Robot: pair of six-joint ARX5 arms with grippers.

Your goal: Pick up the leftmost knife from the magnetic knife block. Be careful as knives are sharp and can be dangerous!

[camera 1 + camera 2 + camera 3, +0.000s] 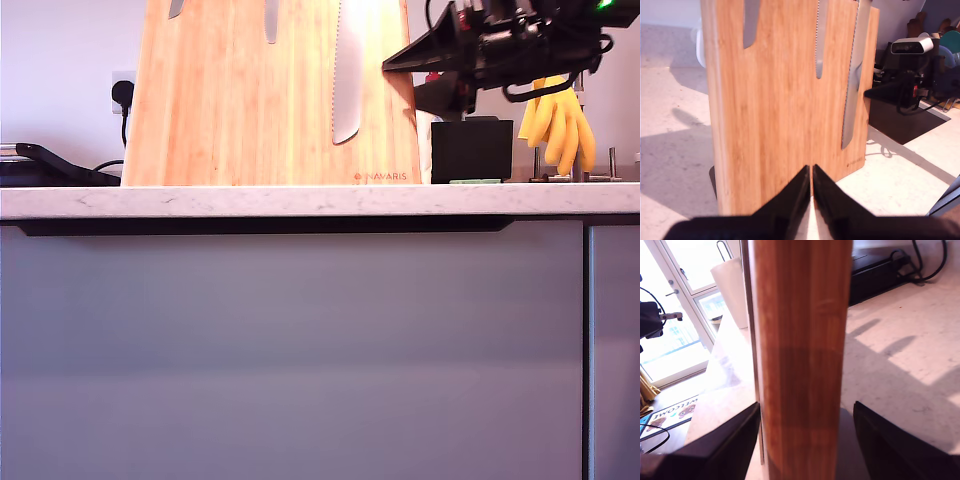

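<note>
The magnetic knife block (250,110) is a tall bamboo board standing on the counter. Only the tip of the leftmost knife (176,8) shows at the exterior view's top; the first wrist view shows more of its pointed blade (751,22). My first gripper (811,172) is shut and empty, facing the lower part of the block's front face (775,125). My second gripper (390,65) comes in from the exterior view's right. It is open, its fingers (715,450) on either side of the block's narrow edge (800,340), far from the leftmost knife.
Two more blades hang on the block: a narrow middle one (271,20) and a long wide serrated one (347,70). A black box (471,150) and yellow gloves (558,120) stand at the exterior view's right. A wall plug (122,95) and a black device (50,165) are at its left.
</note>
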